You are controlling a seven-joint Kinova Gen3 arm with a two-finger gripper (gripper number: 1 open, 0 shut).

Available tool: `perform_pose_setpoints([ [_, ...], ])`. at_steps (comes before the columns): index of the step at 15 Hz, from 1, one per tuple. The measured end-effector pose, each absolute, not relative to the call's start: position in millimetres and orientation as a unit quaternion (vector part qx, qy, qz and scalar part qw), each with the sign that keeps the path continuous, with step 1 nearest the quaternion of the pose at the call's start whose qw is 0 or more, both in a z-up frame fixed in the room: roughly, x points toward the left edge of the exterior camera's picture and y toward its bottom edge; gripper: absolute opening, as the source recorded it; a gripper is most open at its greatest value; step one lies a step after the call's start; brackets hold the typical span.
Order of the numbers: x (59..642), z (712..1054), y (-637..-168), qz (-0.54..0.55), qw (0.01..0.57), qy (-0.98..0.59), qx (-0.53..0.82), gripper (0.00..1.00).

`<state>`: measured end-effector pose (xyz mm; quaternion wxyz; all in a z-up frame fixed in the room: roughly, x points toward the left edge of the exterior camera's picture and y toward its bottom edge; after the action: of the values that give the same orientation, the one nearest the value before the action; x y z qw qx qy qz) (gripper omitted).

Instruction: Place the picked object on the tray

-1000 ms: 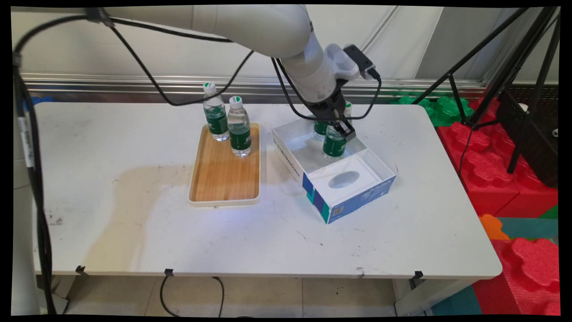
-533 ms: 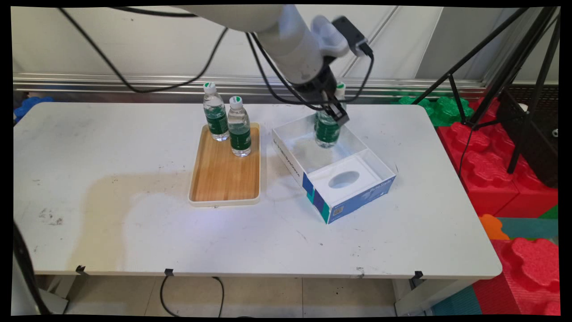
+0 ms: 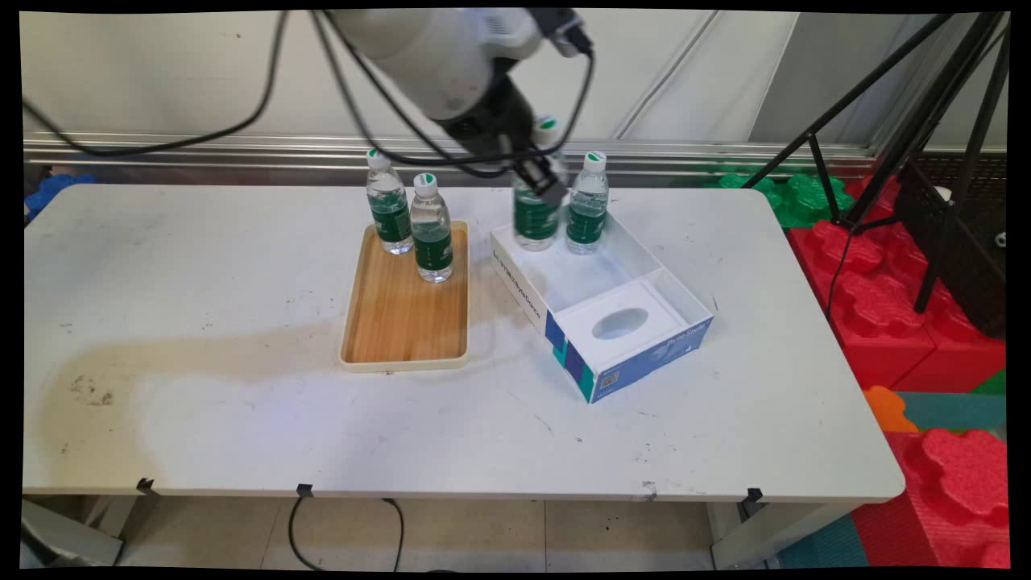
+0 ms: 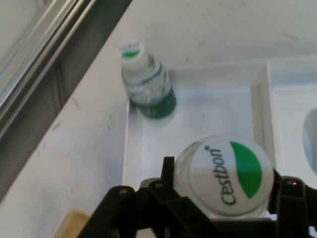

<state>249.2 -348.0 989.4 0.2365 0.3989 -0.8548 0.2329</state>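
Four water bottles show in the main view. Two bottles (image 3: 411,221) stand at the far end of the wooden tray (image 3: 403,322), touching or nearly so. One bottle (image 3: 586,205) stands in the far corner of the open box (image 3: 564,278), and the held bottle (image 3: 536,205) hangs above the box's far left edge, clear of the floor of the box, clamped at its neck by the gripper (image 3: 541,179). The jaws are closed on it just under the cap.

As a judgement from how things lie: if bottles pass between box and tray, two sit on the tray, one is in the air between the two places, and one is left in the box. Which way the bottles go cannot be told from this moment alone.

From the hand view comes what the main view lacks: the held bottle's cap from above, lettered Cestbon, framed by the black fingers (image 4: 168,171), and the boxed bottle seen tucked into the box's corner. Only the main view shows the tray's bottles.
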Motion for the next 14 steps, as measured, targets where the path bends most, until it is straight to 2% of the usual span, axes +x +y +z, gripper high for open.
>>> perform_pose_setpoints([
  [7,299,997,-291,0.219,0.219,-0.855,0.416,0.0],
  [14,336,986,-252,0.203,0.197,-0.854,0.437,0.0],
])
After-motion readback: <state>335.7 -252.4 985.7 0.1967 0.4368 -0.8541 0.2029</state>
